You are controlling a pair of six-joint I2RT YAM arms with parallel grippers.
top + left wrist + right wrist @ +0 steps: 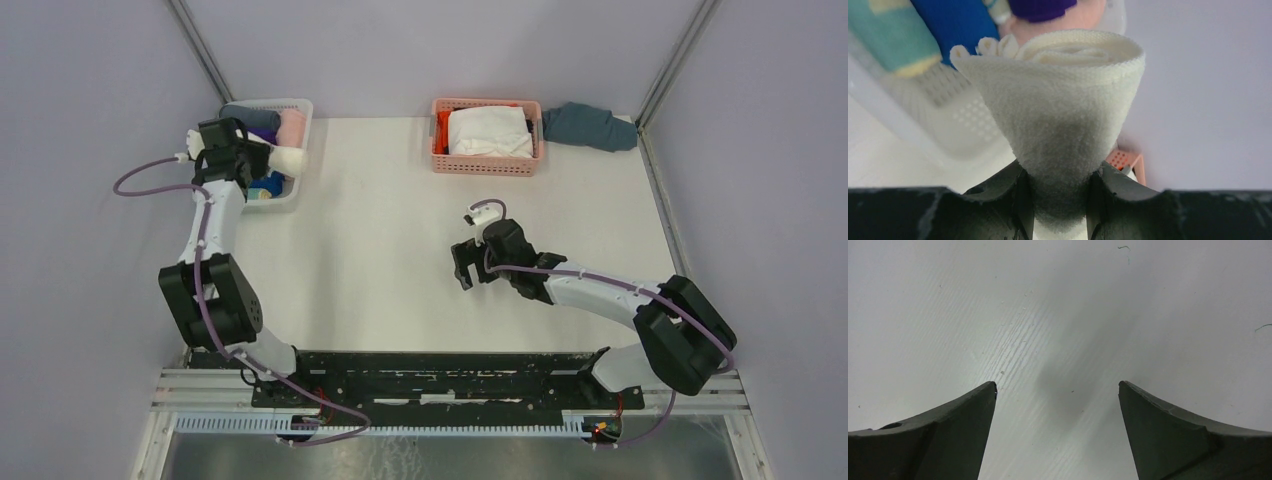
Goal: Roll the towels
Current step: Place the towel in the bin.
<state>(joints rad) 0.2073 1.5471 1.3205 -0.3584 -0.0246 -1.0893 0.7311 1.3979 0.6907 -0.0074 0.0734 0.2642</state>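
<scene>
The left pincer [1059,195] gripped the rolled cream-white cloth towel [1063,110] over the white plastic basket [282,201], apparently to stow it, while the right pincer [1058,390] gaped empty.

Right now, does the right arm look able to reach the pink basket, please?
Probably yes: the right gripper is open and empty, and only bare table lies between it and the pink basket.

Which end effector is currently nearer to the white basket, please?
Left. The left end effector is at the white basket, gripping the rolled cream towel; the right end effector is open over the table, well away.
</scene>
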